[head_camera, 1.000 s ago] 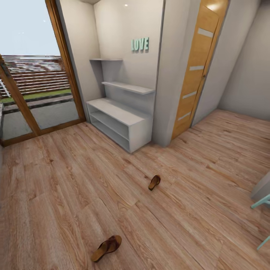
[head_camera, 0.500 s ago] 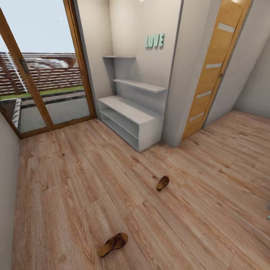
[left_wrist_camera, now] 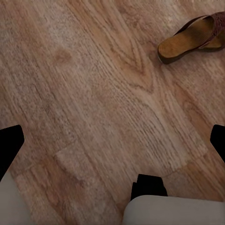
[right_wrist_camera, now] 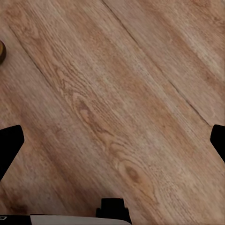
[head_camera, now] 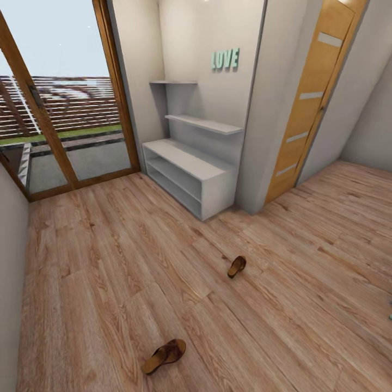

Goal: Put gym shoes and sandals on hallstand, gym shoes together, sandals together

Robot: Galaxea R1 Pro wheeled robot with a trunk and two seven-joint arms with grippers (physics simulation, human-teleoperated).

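Observation:
Two dark brown sandals lie apart on the wood-plank corridor floor [head_camera: 109,261]: one close by [head_camera: 163,355], the other further off [head_camera: 237,266]. Behind them the pale grey hallstand [head_camera: 185,158] stands in a wall niche, its bench top and shelves bare. The gym shoes are out of view. In the left wrist view the left gripper [left_wrist_camera: 112,143] is open over bare planks, with a sandal [left_wrist_camera: 194,40] lying beyond its fingertips. The right gripper [right_wrist_camera: 112,140] is open too, above bare floor with nothing between its fingers.
A glass door with a wooden frame [head_camera: 65,125] is left of the hallstand and an orange wooden door [head_camera: 310,103] is to its right. A grey wall [head_camera: 11,272] runs along the left edge. Teal letters [head_camera: 225,59] hang above the shelves.
The camera swung left early in the last second, shifting the whole picture right and bringing the left wall into view. The sandals have not moved on the floor.

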